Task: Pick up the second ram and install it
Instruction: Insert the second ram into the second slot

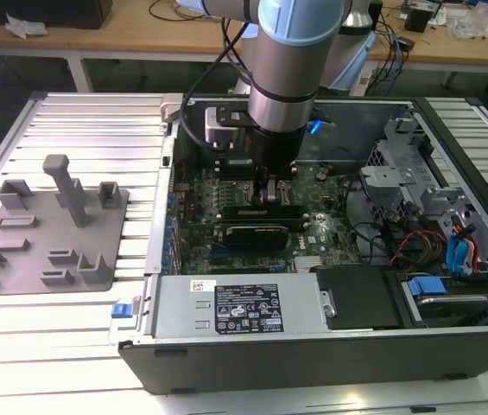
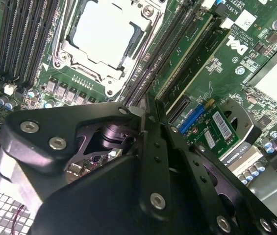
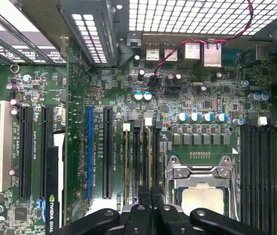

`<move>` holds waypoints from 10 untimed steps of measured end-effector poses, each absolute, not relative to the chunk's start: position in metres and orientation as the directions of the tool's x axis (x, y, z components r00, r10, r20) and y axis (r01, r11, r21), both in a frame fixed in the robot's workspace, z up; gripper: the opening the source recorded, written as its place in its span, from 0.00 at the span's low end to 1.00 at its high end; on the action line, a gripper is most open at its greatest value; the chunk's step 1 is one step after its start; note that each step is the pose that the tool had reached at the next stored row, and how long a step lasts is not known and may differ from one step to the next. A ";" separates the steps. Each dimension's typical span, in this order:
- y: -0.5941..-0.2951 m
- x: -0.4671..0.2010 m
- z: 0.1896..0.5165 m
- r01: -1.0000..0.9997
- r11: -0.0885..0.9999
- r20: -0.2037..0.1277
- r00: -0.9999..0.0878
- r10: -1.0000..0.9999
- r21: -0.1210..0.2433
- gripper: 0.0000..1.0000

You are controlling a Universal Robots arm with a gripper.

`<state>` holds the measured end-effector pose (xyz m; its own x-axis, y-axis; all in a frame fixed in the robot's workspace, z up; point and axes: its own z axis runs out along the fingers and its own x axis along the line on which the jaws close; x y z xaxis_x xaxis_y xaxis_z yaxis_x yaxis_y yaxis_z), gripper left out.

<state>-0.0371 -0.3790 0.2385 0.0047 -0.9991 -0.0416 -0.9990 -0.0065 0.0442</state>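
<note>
My gripper (image 1: 269, 192) reaches down inside the open computer case (image 1: 451, 156), over the memory slots (image 3: 143, 156) beside the processor socket (image 3: 202, 196). In both wrist views its black fingers (image 2: 158, 147) are shut together at the tips (image 3: 150, 193). Nothing is seen pinched between them. One green stick stands in a slot closer to the socket (image 2: 106, 34). Another green stick (image 2: 189, 51) sits seated in a slot farther from the socket (image 3: 126, 166).
A black graphics card (image 1: 256, 232) lies just in front of the gripper. The grey power supply (image 1: 235, 307) and drive bays (image 1: 451, 259) line the case. A grey parts fixture (image 1: 49, 229) stands on the ribbed table at the exterior view's left.
</note>
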 end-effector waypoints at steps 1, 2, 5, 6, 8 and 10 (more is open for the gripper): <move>-0.379 -0.037 0.238 -0.999 -0.003 -0.042 0.001 -0.999 0.044 0.09; -0.379 -0.037 0.238 -0.999 0.002 -0.042 -0.004 -0.999 0.044 0.09; -0.379 -0.037 0.238 -0.999 0.007 -0.042 -0.008 -0.999 0.044 0.09; -0.379 -0.037 0.238 -0.999 0.012 -0.042 -0.013 -0.999 0.044 0.09; -0.379 -0.037 0.238 -0.999 0.013 -0.042 -0.015 -0.999 0.044 0.09; -0.379 -0.037 0.238 -0.999 0.013 -0.042 -0.015 -0.999 0.044 0.09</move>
<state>-0.0370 -0.3790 0.2382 -0.0150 -0.9990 -0.0416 -0.9989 0.0132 0.0442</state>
